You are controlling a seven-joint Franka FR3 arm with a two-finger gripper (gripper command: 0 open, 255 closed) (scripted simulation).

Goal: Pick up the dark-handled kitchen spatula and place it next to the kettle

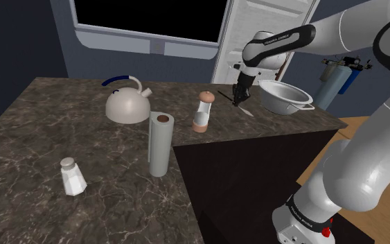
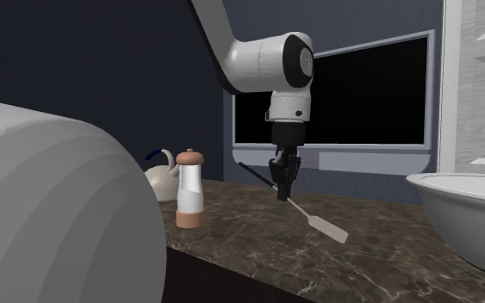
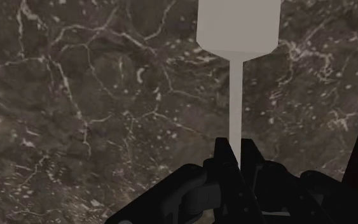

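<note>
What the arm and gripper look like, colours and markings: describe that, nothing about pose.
The arm has smooth, rounded white shells with dark joints. A black band near the wrist carries small white lettering, as does the dark ring at its foot, beside a red mark. The gripper is all black, with two slim fingers.

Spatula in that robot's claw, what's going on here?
The white arm's black gripper is shut on the spatula, clasping its thin shaft. The spatula hangs tilted, dark handle up and pale blade low over the marbled counter; whether the blade touches it is unclear. The kettle, where it is meant to go, sits farther along the counter, beyond a pepper mill. A pale bowl stands close by the gripper.
</note>
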